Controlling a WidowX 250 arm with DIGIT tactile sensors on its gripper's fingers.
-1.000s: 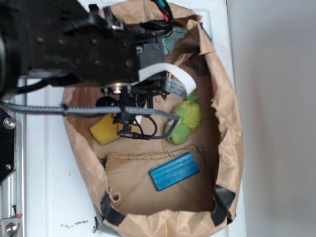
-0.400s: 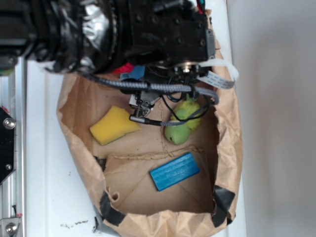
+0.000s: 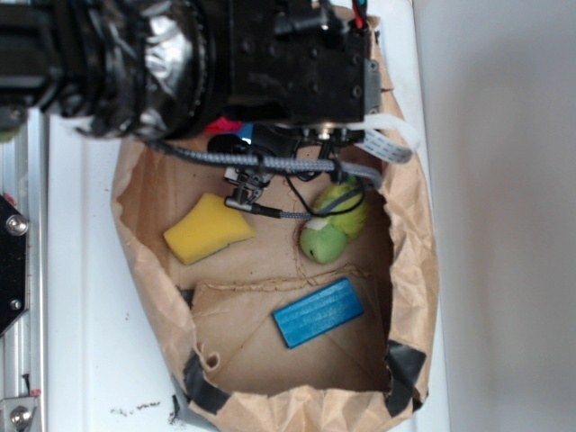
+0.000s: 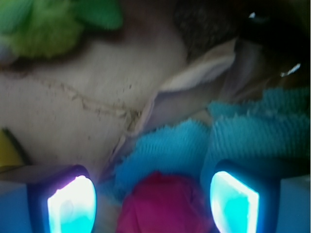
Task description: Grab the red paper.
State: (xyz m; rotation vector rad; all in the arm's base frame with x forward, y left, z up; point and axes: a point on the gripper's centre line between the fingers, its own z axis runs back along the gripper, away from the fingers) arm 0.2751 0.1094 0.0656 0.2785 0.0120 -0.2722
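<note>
We see our hand (image 4: pixel 153 196) spread wide, its two glowing pads (image 4: pixel 72 204) well apart, with the red paper (image 4: pixel 163 206) lying between them, a wrinkled crimson lump not clasped by either pad. Just beyond it bunches the fuzzy teal cloth (image 4: pixel 243 138), frayed at its edge. Everything lies inside a crumpled brown paper bag (image 3: pixel 409 270) with dark tape at its corners, laid open on the white desk (image 3: pixel 90 342). From the exterior view, past the hand toward the bag's mouth lie a soft yellow sponge (image 3: pixel 207 229), a plush green toy (image 3: pixel 333 225) and a flat, ridged blue block (image 3: pixel 318 311).
</note>
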